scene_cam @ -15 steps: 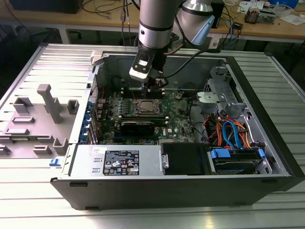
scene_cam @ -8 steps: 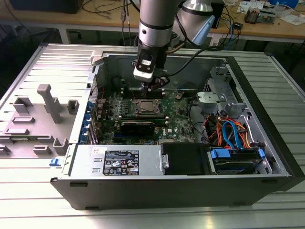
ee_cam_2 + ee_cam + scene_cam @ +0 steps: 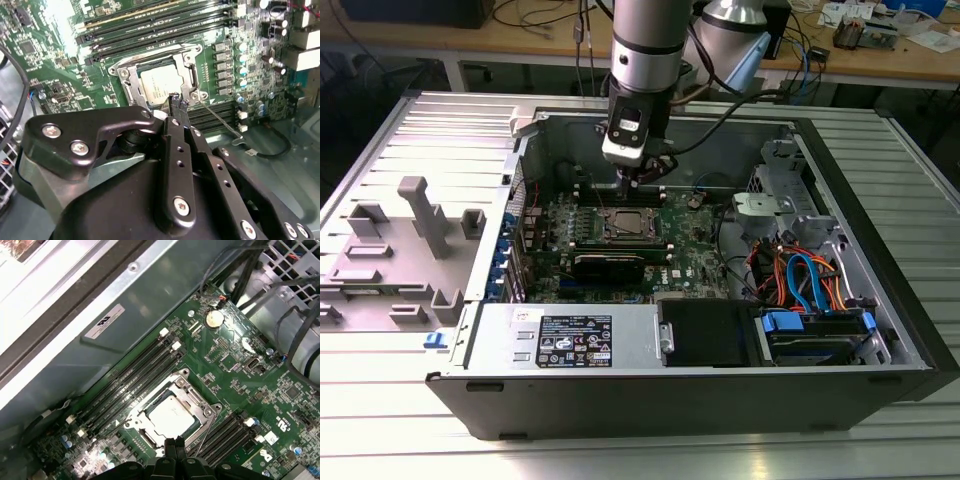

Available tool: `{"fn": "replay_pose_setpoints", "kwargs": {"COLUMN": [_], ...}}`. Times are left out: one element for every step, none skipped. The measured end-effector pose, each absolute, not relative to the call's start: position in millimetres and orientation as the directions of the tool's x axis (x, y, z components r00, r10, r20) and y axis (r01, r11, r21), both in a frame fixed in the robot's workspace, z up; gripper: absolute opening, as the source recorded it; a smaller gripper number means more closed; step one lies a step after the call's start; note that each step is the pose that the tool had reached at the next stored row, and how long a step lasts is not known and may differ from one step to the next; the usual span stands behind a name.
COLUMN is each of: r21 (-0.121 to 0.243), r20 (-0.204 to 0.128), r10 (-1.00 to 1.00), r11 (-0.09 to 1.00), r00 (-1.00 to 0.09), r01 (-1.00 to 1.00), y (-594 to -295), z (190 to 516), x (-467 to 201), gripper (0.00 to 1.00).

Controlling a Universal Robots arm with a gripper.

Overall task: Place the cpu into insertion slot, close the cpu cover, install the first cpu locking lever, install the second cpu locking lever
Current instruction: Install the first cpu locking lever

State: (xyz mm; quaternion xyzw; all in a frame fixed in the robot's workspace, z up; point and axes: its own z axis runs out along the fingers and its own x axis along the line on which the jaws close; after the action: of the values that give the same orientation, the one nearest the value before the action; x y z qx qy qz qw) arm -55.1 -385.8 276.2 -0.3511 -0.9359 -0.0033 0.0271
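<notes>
Starting nearest in the exterior view, passing over the matt black wall of the computer case (image 3: pixel 620 400) and a smooth silver power supply box (image 3: pixel 570 335) at six to seven o'clock of the socket. Moving on to the green board (image 3: pixel 705 250), bumpy with small parts. Finding the cpu (image 3: pixel 170 416), a flat square with a dull silver-grey top, sitting in the insertion slot (image 3: pixel 131 423) and hiding its dark centre. Noting the cpu cover (image 3: pixel 194 398), a thin shiny metal frame, lying flat around the chip. Meeting the gripper (image 3: pixel 178 100) at twelve o'clock of the socket in the exterior view, its slim black fingertips (image 3: pixel 174 98) pressing together. Struggling to tell whether they are touching the thin wire lever (image 3: pixel 220 120) slanting just beside them. Ending on long black memory slots (image 3: pixel 135 372) beyond, and the silver arm (image 3: pixel 645 50), being cut off at the picture's edge.
</notes>
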Motion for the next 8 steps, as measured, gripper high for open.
{"fn": "replay_pose_setpoints", "kwargs": {"r21": [-0.013,-0.013,-0.013,-0.013,-0.013,-0.013,-0.013,-0.013], "r20": [0.053,0.053,0.053,0.053,0.053,0.053,0.053,0.053], "r10": [0.632,0.609,0.586,0.57,0.542,0.516,0.49,0.475], "r11": [0.775,0.793,0.81,0.821,0.84,0.857,0.872,0.88], "r00": [-0.773,-0.792,-0.809,-0.82,-0.838,-0.855,-0.87,-0.878], "r01": [0.632,0.609,0.586,0.571,0.542,0.516,0.49,0.475], "y": [-385.8,-385.8,-385.8,-385.8,-385.8,-385.8,-385.8,-385.8], "z": [276.2,276.2,276.2,276.2,276.2,276.2,276.2,276.1], "x": [-55.1,-55.1,-55.1,-55.1,-55.1,-55.1,-55.1,-55.1], "gripper": [0.11,0.11,0.11,0.11,0.11,0.11,0.11,0.11]}}
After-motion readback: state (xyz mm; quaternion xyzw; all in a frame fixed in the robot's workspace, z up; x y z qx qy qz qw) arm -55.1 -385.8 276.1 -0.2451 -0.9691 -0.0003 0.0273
